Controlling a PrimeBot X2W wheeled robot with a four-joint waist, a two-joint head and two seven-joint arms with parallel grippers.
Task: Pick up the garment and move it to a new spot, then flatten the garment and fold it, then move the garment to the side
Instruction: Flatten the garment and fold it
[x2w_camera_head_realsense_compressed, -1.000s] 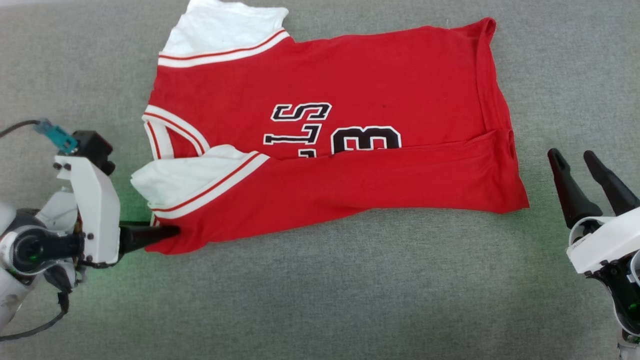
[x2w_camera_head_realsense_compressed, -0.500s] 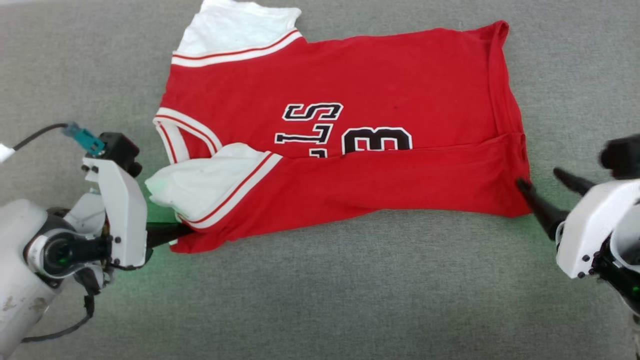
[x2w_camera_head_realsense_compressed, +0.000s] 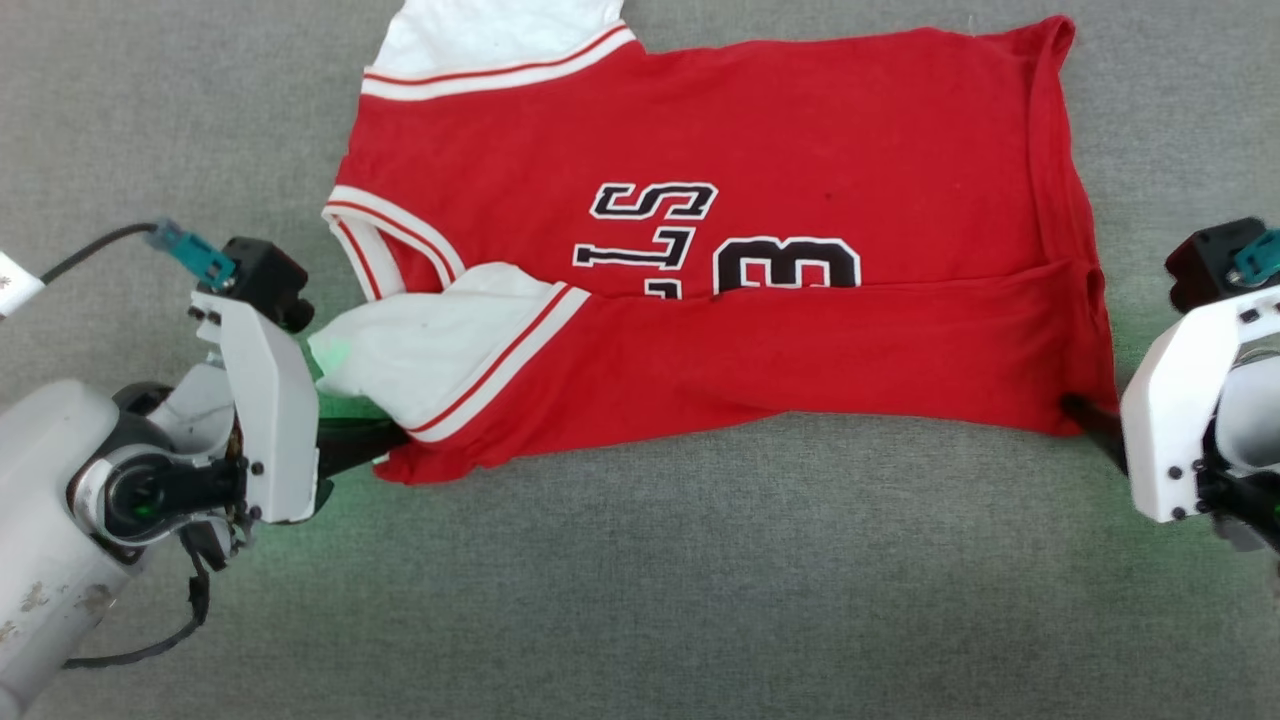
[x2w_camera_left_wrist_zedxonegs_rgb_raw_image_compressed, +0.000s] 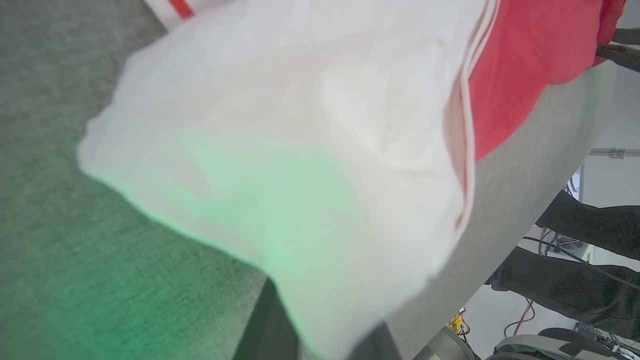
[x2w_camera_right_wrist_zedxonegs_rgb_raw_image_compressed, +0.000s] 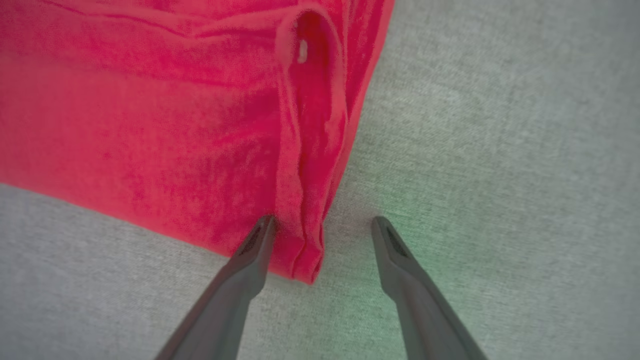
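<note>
The garment (x2w_camera_head_realsense_compressed: 720, 130), a red jersey with white sleeves and black lettering, lies spread on the grey table (x2w_camera_head_realsense_compressed: 650, 600), its near long edge folded over. My left gripper (x2w_camera_head_realsense_compressed: 392, 442) is shut on the garment at its near left corner, just under the folded white sleeve (x2w_camera_head_realsense_compressed: 430, 345). In the left wrist view that blurred sleeve (x2w_camera_left_wrist_zedxonegs_rgb_raw_image_compressed: 280, 150) drapes over my dark fingers (x2w_camera_left_wrist_zedxonegs_rgb_raw_image_compressed: 265, 325). My right gripper (x2w_camera_head_realsense_compressed: 1088, 416) is open at the near right hem corner. The right wrist view shows that gripper (x2w_camera_right_wrist_zedxonegs_rgb_raw_image_compressed: 322, 225) astride the corner of red cloth (x2w_camera_right_wrist_zedxonegs_rgb_raw_image_compressed: 305, 250).
Grey fabric covers the table in front of and around the garment. Past the table's edge (x2w_camera_left_wrist_zedxonegs_rgb_raw_image_compressed: 505, 210) in the left wrist view are dark shapes (x2w_camera_left_wrist_zedxonegs_rgb_raw_image_compressed: 590, 225), cables and a pale floor.
The left gripper has shut on the near left corner. The right gripper has come in from the right and now straddles the near right hem corner. The camera has also shifted.
</note>
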